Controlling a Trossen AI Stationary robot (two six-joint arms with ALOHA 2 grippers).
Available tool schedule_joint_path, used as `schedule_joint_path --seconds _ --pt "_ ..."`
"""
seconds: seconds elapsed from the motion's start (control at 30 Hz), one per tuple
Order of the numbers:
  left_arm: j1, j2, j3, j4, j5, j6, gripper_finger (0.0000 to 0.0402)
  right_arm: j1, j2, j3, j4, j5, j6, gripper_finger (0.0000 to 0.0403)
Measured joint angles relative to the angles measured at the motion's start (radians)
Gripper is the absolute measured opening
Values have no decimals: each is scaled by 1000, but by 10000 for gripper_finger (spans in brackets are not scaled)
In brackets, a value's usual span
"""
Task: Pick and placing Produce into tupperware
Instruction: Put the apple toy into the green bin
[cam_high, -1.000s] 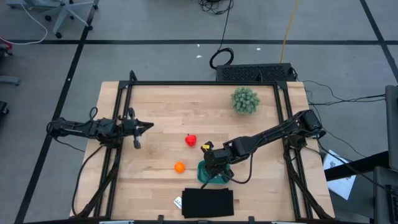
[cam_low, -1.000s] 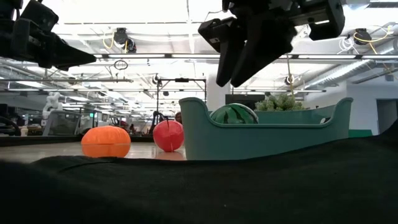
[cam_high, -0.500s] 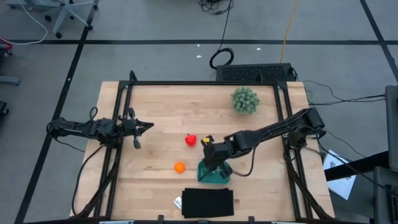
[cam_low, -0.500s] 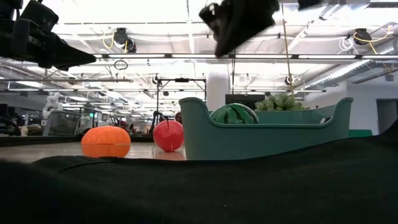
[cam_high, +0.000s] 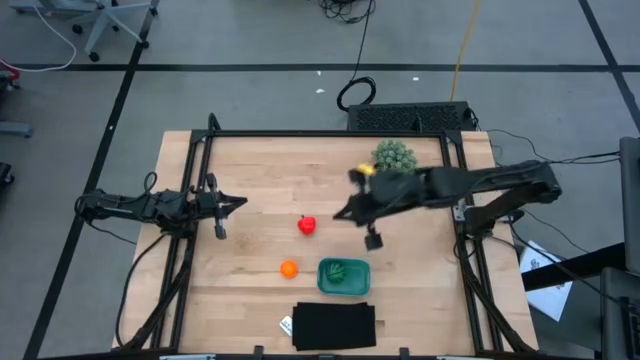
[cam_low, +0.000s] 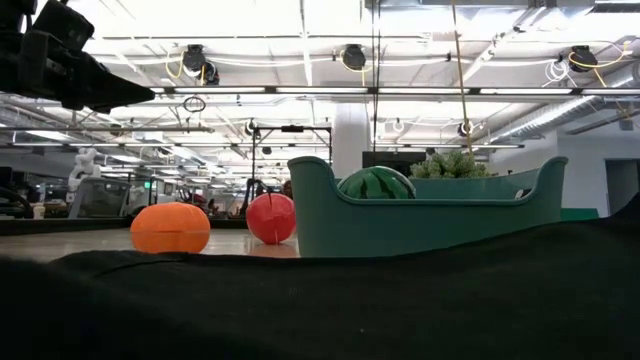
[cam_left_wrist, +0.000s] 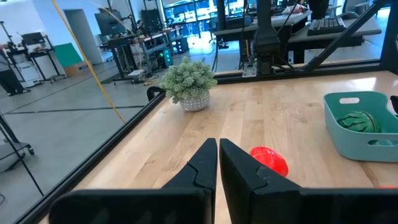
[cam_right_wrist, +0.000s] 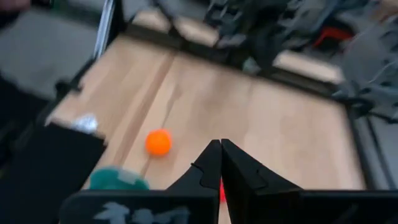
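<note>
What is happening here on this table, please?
A two-armed robot is putting toy produce into a teal tupperware. The green striped piece already lies inside it. The red piece and the orange ball sit on the table, outside. The right gripper is shut, holds nothing and hangs above the table near the red piece. The left gripper waits, shut, at the left side.

The pale butcher-block wooden table (cam_high: 260, 170) looks smooth and matt. The shallow teal plastic tupperware (cam_low: 420, 222) has a slight sheen. The flat black rectangular mat (cam_high: 334, 326) seems cloth-like.
</note>
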Motion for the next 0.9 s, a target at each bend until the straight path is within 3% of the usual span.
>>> schedule_joint_path --seconds 0.47,0.77,0.9 --pt "0 0 0 0 -8 0 24 -59 -316 -43 1 45 27 0" --pt "0 0 0 1 -9 -2 24 -77 -541 -278 104 83 43 0" --pt "0 0 0 2 -9 0 24 -102 -663 -422 171 28 47 0"
